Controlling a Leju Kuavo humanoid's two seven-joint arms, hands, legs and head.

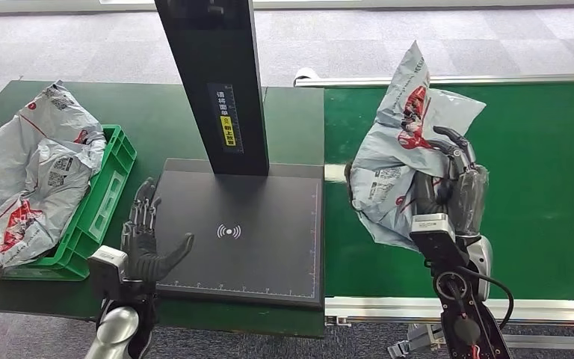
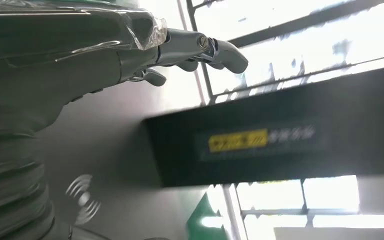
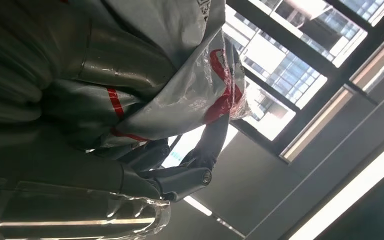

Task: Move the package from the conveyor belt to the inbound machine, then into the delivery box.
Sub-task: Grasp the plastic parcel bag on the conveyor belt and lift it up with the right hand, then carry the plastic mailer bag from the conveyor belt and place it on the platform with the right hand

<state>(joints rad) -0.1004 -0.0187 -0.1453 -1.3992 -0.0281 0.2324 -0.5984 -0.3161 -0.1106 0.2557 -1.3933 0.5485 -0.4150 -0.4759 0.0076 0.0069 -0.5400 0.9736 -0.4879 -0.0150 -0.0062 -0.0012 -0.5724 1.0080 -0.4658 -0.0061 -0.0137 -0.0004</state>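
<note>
One green belt (image 1: 538,187) fills the three o'clock side of the head view, with a silver rail along its near edge. One dark green table (image 1: 157,120) lies from nine o'clock to centre. On it sits one inbound machine (image 1: 243,232), a flat black plate with a white wave mark, and one black post (image 1: 213,82) rising toward twelve o'clock with a yellow label on its face.

One green box (image 1: 101,198) stands on the table at nine o'clock, just beside the plate's left edge. Two grey mailer bags (image 1: 26,176) lie piled in it, spilling over its far and left sides.

One package (image 1: 403,142), a grey mailer with red print and a white label, stands upright over the belt at about two o'clock from centre, just right of the plate. The right hand (image 1: 448,191) holds it from the near right side, fingers curled round the crumpled plastic; in the right wrist view the fingers (image 3: 190,172) press into the package's (image 3: 180,60) folds.

The left hand (image 1: 146,235) is at seven o'clock, at the plate's near left edge, holding nothing, fingers straight and together pointing toward twelve o'clock, thumb spread wide toward the plate. The left wrist view shows its fingers (image 2: 200,47) extended with the post (image 2: 280,135) beyond them.
</note>
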